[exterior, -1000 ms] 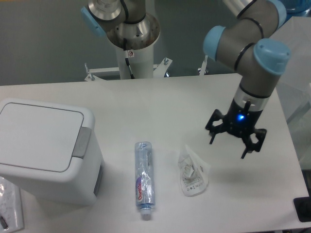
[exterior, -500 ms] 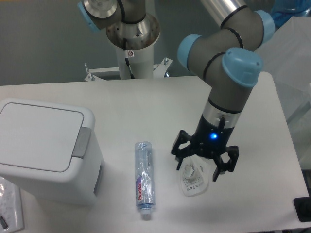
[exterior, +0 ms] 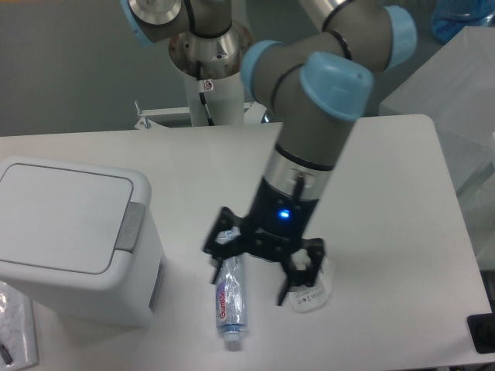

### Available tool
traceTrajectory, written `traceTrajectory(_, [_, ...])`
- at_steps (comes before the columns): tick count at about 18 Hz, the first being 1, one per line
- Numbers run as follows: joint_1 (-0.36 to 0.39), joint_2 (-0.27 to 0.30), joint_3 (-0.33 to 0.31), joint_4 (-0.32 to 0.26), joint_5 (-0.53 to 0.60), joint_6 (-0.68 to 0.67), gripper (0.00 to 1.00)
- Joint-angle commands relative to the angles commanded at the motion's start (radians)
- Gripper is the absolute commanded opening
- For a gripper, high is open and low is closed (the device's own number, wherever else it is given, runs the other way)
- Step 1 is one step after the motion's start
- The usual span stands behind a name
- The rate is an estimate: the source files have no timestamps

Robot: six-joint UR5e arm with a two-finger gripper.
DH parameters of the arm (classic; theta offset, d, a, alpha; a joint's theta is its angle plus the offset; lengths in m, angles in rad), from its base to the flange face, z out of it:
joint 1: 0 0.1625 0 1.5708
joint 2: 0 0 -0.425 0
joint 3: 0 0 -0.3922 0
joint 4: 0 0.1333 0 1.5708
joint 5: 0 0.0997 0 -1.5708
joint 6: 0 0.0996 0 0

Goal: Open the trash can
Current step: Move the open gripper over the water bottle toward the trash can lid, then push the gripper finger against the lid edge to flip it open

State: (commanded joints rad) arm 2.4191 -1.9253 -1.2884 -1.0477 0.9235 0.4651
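The trash can (exterior: 73,239) is a white boxy bin at the left of the table. Its flat lid is shut and the grey push tab (exterior: 130,226) sits at the lid's right edge. My gripper (exterior: 251,272) hangs open and empty above the middle of the table, right of the bin and apart from it. Its left finger is over the top of the water bottle and its right finger over the plastic packet.
A water bottle (exterior: 229,301) lies lengthwise under the gripper. A clear plastic packet (exterior: 313,292) lies to its right, partly hidden by the gripper. A flat clear item (exterior: 14,328) lies at the bottom left corner. The robot base (exterior: 207,73) stands at the back.
The arm has swung left across the table, from the right side to above the bottle and packet, toward the trash can. The gripper stays open. The bin has not moved.
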Motion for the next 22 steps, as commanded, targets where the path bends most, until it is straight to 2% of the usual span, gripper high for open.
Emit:
traceTrajectory(3, [-0.003, 0.060, -0.074, -0.002, 0.000, -0.036, 1.00])
traceTrajectory(6, [-0.005, 0.098, -0.121, -0.002, 0.008, -0.034, 1.00])
traceTrajectory(16, [-0.048, 0.112, -0.204, 0.006, 0.017, -0.031, 1.00])
traceTrajectory(22, [-0.061, 0.111, -0.221, 0.008, 0.044, -0.031, 1.00])
